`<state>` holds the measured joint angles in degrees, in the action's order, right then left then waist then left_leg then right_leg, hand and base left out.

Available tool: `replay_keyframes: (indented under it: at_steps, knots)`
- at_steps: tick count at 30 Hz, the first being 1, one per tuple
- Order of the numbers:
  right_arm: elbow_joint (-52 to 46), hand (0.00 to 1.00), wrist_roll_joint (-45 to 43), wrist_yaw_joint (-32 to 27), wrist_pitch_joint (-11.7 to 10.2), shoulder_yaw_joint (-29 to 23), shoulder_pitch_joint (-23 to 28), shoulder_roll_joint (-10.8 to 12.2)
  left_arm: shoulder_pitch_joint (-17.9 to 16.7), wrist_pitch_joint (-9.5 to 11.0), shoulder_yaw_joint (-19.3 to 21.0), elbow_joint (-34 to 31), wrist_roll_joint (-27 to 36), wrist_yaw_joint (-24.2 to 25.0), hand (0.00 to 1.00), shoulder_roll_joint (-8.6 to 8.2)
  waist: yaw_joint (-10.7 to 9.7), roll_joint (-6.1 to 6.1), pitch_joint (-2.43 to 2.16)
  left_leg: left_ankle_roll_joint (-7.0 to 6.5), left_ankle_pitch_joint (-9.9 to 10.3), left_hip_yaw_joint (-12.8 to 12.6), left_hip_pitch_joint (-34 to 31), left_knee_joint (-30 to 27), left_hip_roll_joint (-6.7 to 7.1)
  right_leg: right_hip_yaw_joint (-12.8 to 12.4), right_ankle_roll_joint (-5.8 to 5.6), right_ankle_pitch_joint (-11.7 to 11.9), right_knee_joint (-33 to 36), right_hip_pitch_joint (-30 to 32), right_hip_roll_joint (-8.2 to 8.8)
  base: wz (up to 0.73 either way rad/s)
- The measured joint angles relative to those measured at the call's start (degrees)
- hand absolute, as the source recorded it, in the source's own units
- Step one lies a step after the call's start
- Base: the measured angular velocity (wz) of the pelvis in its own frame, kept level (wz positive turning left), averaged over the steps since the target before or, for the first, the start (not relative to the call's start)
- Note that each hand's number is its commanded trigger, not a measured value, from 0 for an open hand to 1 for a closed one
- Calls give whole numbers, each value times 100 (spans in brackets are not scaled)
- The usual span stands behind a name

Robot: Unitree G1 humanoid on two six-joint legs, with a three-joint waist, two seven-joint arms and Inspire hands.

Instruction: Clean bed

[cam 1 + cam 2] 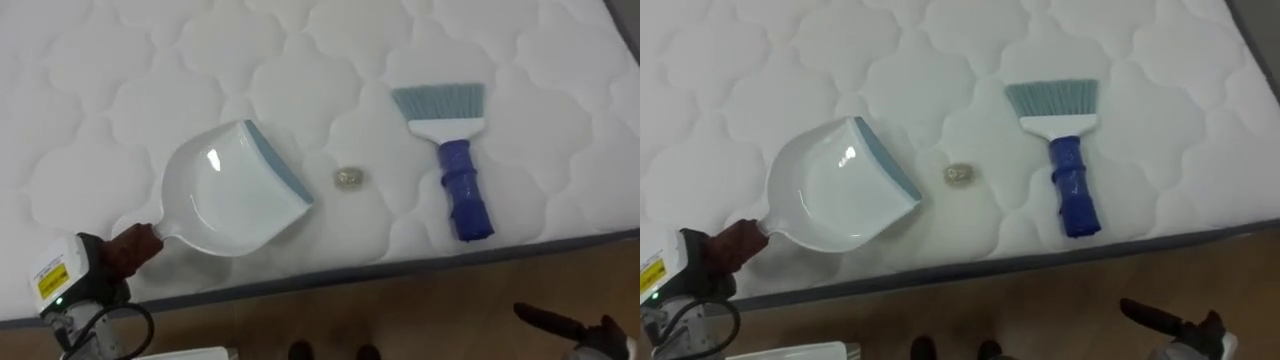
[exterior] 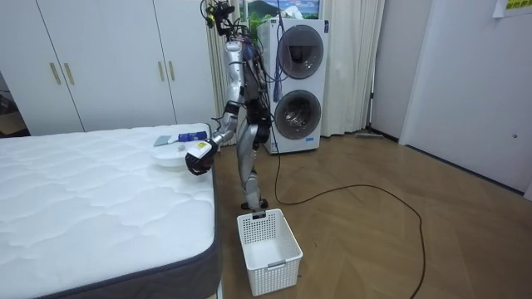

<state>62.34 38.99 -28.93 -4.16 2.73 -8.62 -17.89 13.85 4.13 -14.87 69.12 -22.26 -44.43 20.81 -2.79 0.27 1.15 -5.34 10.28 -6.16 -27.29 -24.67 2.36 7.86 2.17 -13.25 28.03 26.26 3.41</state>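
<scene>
My left hand [image 1: 122, 250] clasps the white plastic dustpan [image 1: 225, 200] by its handle. I'd keep its lip flat towards the small pale scrap [image 1: 348, 178] just right. Right hand [image 1: 585, 335]: cannot tell.

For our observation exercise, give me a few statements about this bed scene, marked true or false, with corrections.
1. The left hand holds the dustpan by its handle. True.
2. The right hand grips the brush. False: the brush lies alone on the mattress, and that hand is beyond the bed's edge.
3. The scrap lies between dustpan and brush. True.
4. The scrap is inside the dustpan. False: it lies on the mattress, just off the pan's lip.
5. A white basket stands on the floor by the bed. True.
</scene>
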Motion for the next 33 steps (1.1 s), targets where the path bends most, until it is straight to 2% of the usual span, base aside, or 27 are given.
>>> replay_keyframes:
  at_steps: [5,7,10,20,26,30,33]
  knots:
    - [-799,0,-245,-487,-28,-5,-30,0,8,-1,-12,6,-113,0,100,-6,-4,-53,24,-1,1,-50,-21,0,6,-25,0,0,81,76,23,-3]
    - [-979,0,-467,-711,-150,-6,-149,-1,10,-1,-34,6,-262,0,100,-10,-21,-92,47,-2,0,-52,-31,-1,5,-25,0,-1,68,78,21,0]
    - [-1293,0,-979,-990,-211,-5,-166,-1,-7,-32,-107,26,-399,36,100,-20,12,-117,59,-3,1,-58,-39,0,6,-29,-3,-3,65,81,23,0]
    - [-2359,0,-2204,-1663,-272,128,-180,5,34,-352,-348,21,-674,215,100,-42,4,-109,61,-4,2,-64,-10,43,11,-40,-4,-3,90,92,27,0]
    - [-2757,0,-2910,-1961,-334,502,-276,6,184,-481,-462,16,-755,396,100,-50,16,-91,75,-5,2,-63,-1,43,12,-34,-5,-1,73,73,31,0]
    - [-2759,0,-3428,-2067,-341,572,-419,18,201,-507,-512,12,-784,403,100,-63,10,-49,123,-7,4,-61,-4,47,14,-8,-5,-2,84,76,41,0]
    - [-2873,0,-3675,-2116,-342,579,-440,19,197,-512,-558,13,-784,407,100,-64,29,-25,140,-7,5,-61,-7,95,12,0,-5,-2,75,78,40,0]
